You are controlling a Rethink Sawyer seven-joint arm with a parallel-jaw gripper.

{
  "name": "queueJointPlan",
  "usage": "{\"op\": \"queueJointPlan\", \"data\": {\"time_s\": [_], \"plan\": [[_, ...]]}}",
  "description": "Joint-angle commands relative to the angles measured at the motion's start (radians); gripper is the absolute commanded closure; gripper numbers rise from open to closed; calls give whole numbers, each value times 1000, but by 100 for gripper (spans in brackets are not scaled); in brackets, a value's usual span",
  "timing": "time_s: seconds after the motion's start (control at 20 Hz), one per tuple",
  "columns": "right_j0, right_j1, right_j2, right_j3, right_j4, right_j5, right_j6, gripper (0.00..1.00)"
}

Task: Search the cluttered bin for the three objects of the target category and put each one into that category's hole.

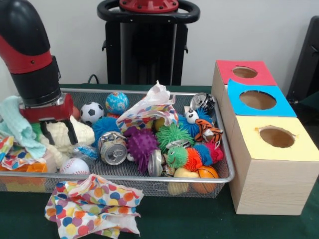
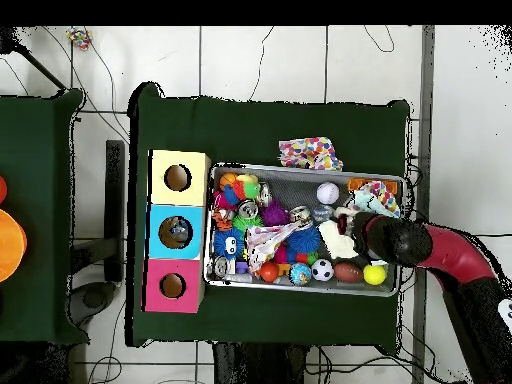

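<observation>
The silver wire-mesh bin holds a heap of balls, crushed cans, spiky toys and crumpled napkins; it also shows in the overhead view. My gripper is open at the bin's left end, its black fingers straddling a white crumpled cloth. In the overhead view the gripper is at the bin's right part. The blue-topped box's hole is the middle of three boxes to the right of the bin; in the overhead view this hole is left of the bin.
The red-topped box and the yellow-topped box flank the blue one. A polka-dot napkin lies on the green cloth in front of the bin. Crushed cans, a soccer ball and a baseball lie near the gripper.
</observation>
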Motion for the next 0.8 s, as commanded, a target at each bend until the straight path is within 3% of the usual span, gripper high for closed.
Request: {"op": "queueJointPlan", "data": {"time_s": [0.05,0.3,0.55,0.8], "plan": [[57,-10,-140,-124,54,-53,253,0],[74,-17,-179,-92,125,64,206,0],[90,-108,-209,-8,189,190,134,0],[96,-161,-202,21,236,184,122,0]]}}
